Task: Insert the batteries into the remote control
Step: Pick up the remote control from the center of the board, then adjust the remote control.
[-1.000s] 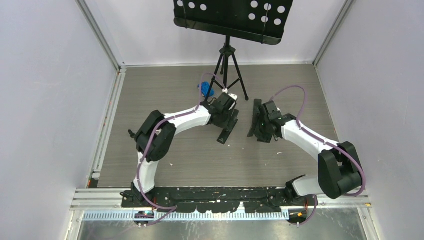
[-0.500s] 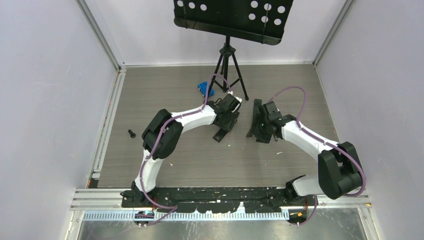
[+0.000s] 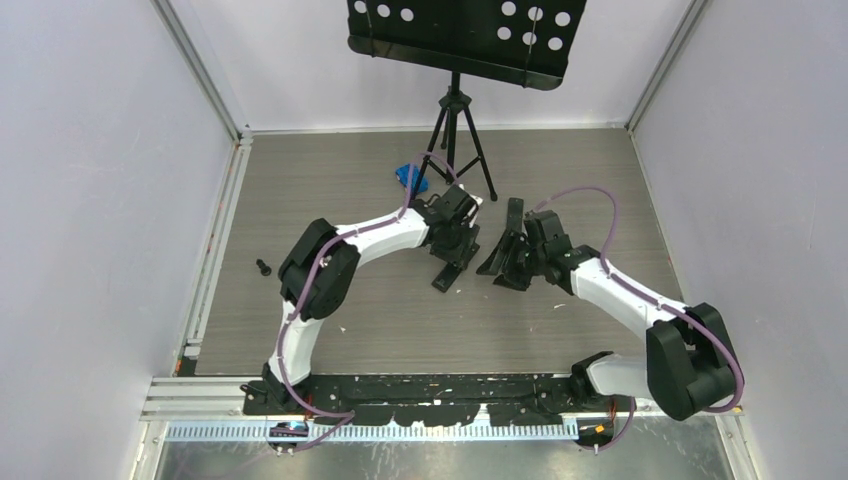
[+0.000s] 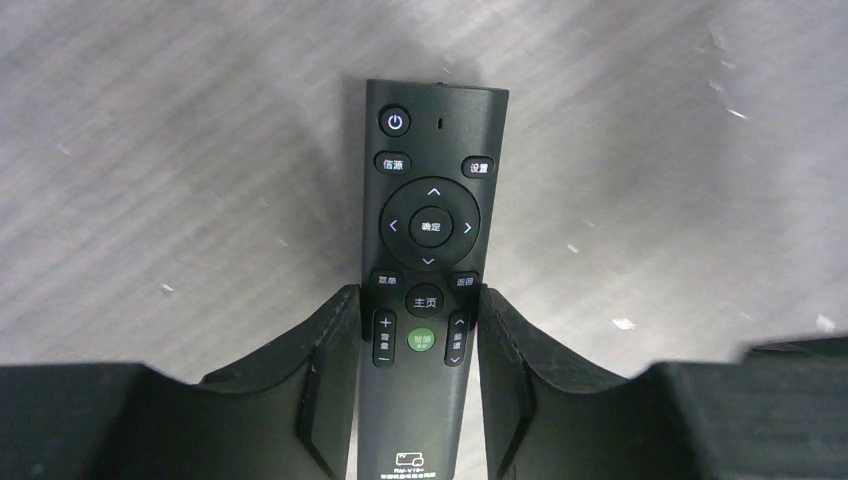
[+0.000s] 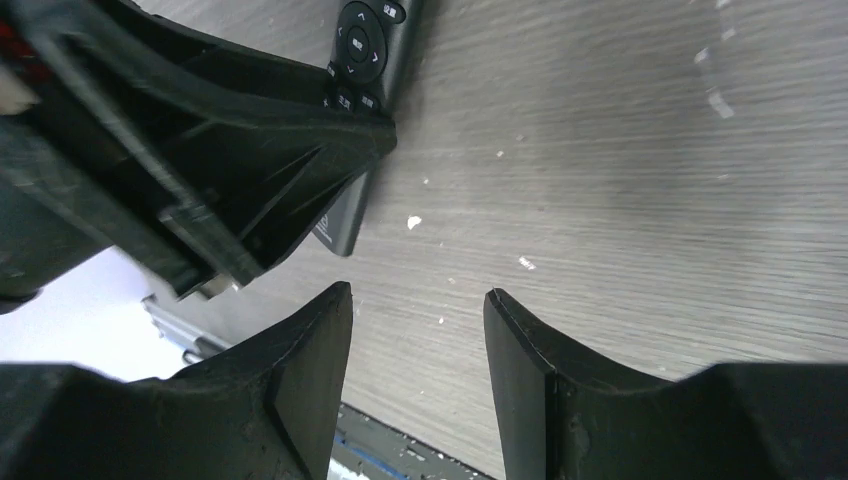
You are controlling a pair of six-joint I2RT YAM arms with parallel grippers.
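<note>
A black remote with buttons [image 4: 430, 225] is held face up just above a grey wood-grain table [image 4: 180, 200], running straight away from the camera. The left gripper [image 4: 418, 302] clamps it across its near half, one black finger [image 4: 320, 360] pressed to each long side. At the remote's far end sits the power button [image 4: 396, 122], below it a round direction ring [image 4: 431, 226], and level with the fingertips a green button [image 4: 422, 340]. Small white flecks [image 4: 622, 323] dot the table right of the remote.
</note>
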